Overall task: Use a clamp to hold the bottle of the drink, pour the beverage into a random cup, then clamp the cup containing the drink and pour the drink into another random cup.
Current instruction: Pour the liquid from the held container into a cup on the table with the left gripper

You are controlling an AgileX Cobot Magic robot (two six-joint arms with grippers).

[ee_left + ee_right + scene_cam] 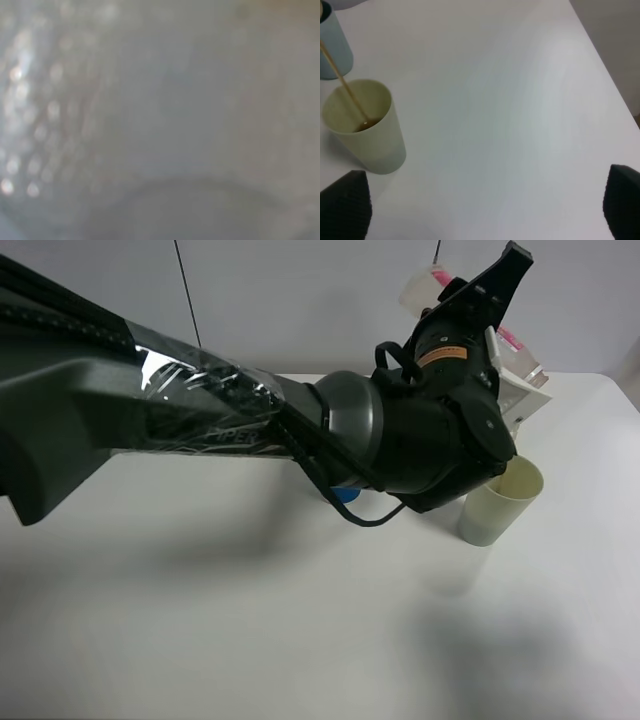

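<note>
Presently the left clamp (500,350) grips the translucent squarish plastic bottle (522,362), tipped over the pale yellowish-green tapered plastic cup (362,127); a wobble could send the brown drink stream (345,90) outside; the right gripper (485,210) has its fingers (345,205) apart

Open tabletop (250,640) before the pale green cup (497,508); bulky left arm (200,410) overhead across the middle.
</note>
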